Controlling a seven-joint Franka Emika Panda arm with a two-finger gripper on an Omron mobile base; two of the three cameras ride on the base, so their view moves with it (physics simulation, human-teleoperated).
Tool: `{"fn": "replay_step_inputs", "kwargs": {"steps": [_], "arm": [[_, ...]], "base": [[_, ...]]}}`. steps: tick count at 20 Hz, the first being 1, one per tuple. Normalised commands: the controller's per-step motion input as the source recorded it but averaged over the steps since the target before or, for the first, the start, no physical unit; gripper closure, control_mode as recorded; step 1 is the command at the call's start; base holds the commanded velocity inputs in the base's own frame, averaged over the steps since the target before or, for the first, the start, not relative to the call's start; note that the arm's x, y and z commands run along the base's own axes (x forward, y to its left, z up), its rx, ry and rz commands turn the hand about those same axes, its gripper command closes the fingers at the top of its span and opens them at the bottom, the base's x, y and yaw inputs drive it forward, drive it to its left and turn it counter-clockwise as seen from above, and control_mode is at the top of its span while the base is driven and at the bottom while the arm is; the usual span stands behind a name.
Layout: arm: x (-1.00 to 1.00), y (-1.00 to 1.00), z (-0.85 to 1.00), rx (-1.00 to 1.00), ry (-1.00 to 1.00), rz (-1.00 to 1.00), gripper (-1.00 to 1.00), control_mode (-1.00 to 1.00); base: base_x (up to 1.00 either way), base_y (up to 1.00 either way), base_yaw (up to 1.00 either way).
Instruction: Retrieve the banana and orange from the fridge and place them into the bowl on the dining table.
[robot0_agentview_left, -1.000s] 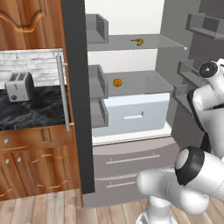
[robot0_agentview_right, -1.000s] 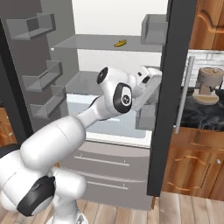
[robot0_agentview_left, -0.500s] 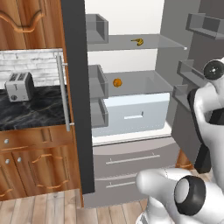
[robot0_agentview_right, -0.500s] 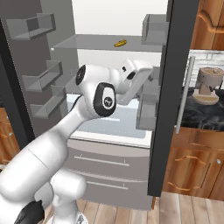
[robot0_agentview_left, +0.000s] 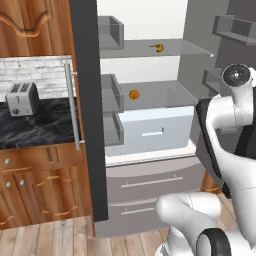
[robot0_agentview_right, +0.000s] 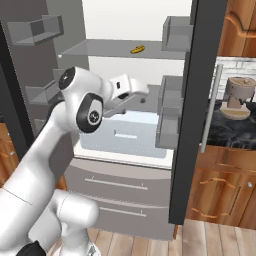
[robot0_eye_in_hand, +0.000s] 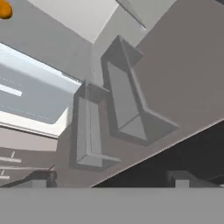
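In the left base view, the small yellow banana (robot0_agentview_left: 157, 48) lies on the tall grey fridge's (robot0_agentview_left: 150, 150) upper shelf, frame top; the round orange ball (robot0_agentview_left: 133, 94) sits below-left, mid-frame.

No text, label, brand, number or sign can be read on any surface in these pictures.
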Motion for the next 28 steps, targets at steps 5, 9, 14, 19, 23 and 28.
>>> {"fn": "replay_step_inputs", "kwargs": {"steps": [5,9,14,19,23,28], "arm": [[-0.43,0.76,-0.02,0.53,-0.01,0.05,-1.0,-1.0],[-0.49,0.56,-0.42,0.44,-0.15,0.16,-1.0,-1.0],[-0.58,0.46,-0.51,0.41,-0.22,0.17,-1.0,-1.0],[-0.18,0.56,-0.11,0.28,-0.04,0.09,-1.0,-1.0],[-0.03,0.15,0.0,0.04,0.0,0.0,-1.0,-1.0],[-0.29,0.0,0.05,0.0,0.01,-0.01,-1.0,-1.0]], "base": [[0.0,0.0,0.0],[0.0,0.0,0.0],[0.0,0.0,0.0],[0.0,0.0,0.0],[0.0,0.0,0.0],[0.0,0.0,0.0]]}}
